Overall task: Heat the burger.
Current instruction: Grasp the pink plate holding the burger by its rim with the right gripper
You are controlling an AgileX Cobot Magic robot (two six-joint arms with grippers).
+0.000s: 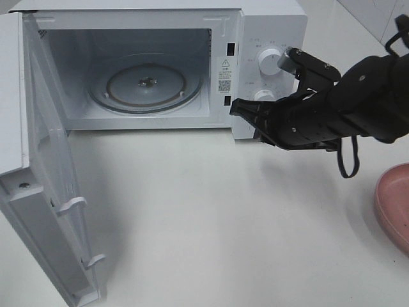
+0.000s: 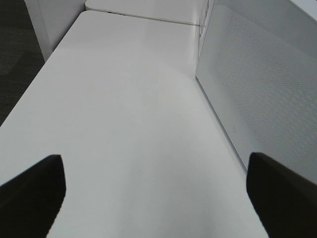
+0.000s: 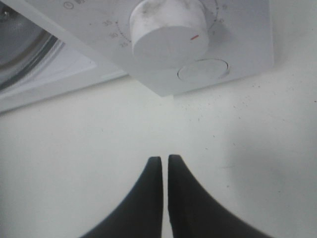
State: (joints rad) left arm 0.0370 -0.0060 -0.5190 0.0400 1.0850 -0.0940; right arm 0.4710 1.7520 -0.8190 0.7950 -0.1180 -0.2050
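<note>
Two grippers show, and neither holds anything. The right gripper (image 1: 235, 106) has its jaws pressed together to a narrow point and sits low in front of the microwave (image 1: 268, 25) control panel, just beside the lower knob (image 3: 166, 29) and the round door button (image 3: 204, 71) under it. Closed jaws make a blunt fingertip, so this pose probably suits pushing that button. Whether the tip touches the panel cannot be told.

The left gripper (image 2: 156, 168) has its jaws spread wide over bare table (image 2: 124, 99), just beside the mesh-patterned door (image 2: 257, 89), likely parked clear of the work.

That door (image 1: 45, 192) hangs fully open toward the left, so the cavity is ready for loading. Inside, the glass turntable (image 1: 146, 83) is bare; nothing is in the oven. The pink plate (image 1: 393, 198) lies at the right edge of the high view, mostly cut off, and its visible part carries nothing.

No burger appears in any view. It may sit on the hidden part of the plate, but that is a guess. The heating task looks barely begun.
</note>
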